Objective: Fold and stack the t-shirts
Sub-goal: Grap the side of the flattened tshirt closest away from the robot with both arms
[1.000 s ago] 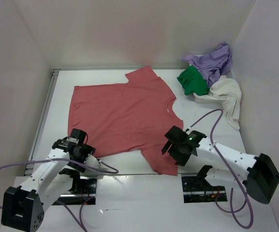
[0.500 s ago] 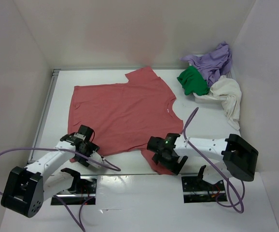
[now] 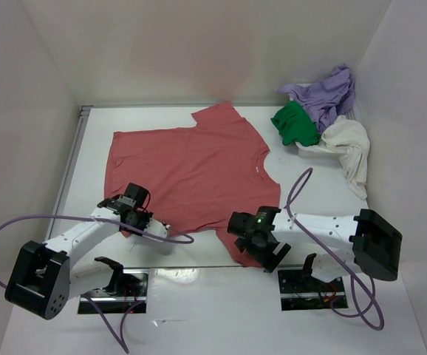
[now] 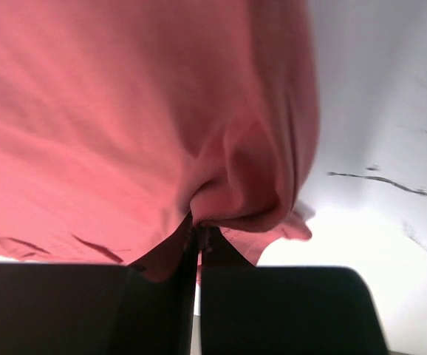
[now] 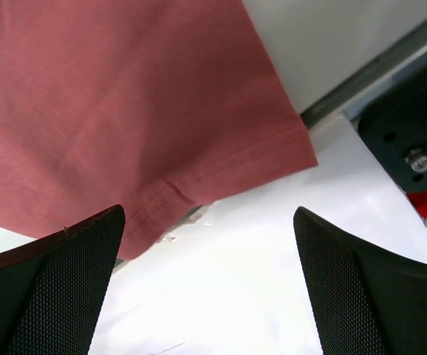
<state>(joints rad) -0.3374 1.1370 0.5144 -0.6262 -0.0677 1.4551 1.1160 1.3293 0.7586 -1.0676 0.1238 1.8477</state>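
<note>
The salmon-red t-shirt lies spread flat on the white table. My left gripper sits at its near-left hem corner. In the left wrist view the left gripper is shut on a bunched fold of the red t-shirt. My right gripper hovers over the near sleeve. In the right wrist view the right gripper is open, with bare table between its fingers and the sleeve's hem just beyond them. The purple, green and cream-white t-shirts lie heaped at the back right.
The heap rests in a white basket against the right wall. White walls close in the left, back and right sides. The table's near edge runs just in front of both grippers, with the arms' black base plates below it.
The left gripper moved right onto the hem corner and shut on the cloth. The right arm swung left to the near sleeve and opened wider.
</note>
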